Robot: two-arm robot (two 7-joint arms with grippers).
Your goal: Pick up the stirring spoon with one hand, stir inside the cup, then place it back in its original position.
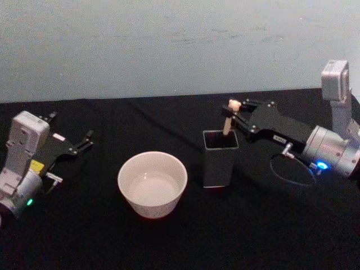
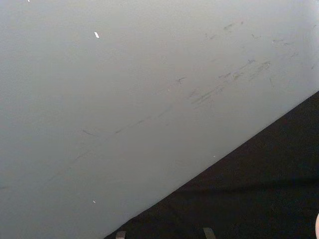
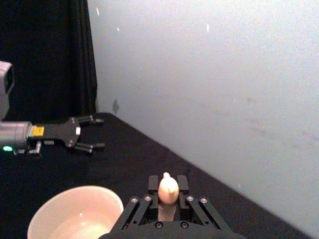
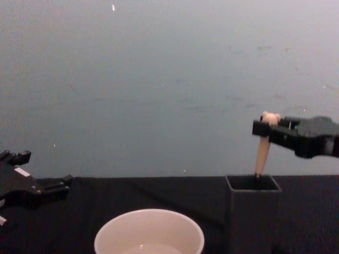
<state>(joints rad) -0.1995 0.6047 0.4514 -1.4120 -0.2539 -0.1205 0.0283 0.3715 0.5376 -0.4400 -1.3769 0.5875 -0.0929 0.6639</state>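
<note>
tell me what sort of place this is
Probably a robot test bench, not a kitchen: black-cloth table, bare pale wall, just a cup and a dark holder. The right gripper grips the stirring spoon in the holder; the left gripper sits open at the left.

A: What kind of place is this?
B: A robot lab bench, not a home. The table (image 1: 169, 247) is draped in black cloth, and a bare, scuffed pale wall (image 1: 169, 39) stands just beyond the right gripper (image 1: 233, 107).
A: Anything domestic?
B: Just props: a cream cup (image 1: 152, 183), a dark square holder (image 1: 219, 160) beneath that gripper, the stirring spoon (image 1: 227, 124) pinched in it. Past the left gripper (image 3: 102, 133) hangs a black curtain (image 3: 45, 55), studio-style.
</note>
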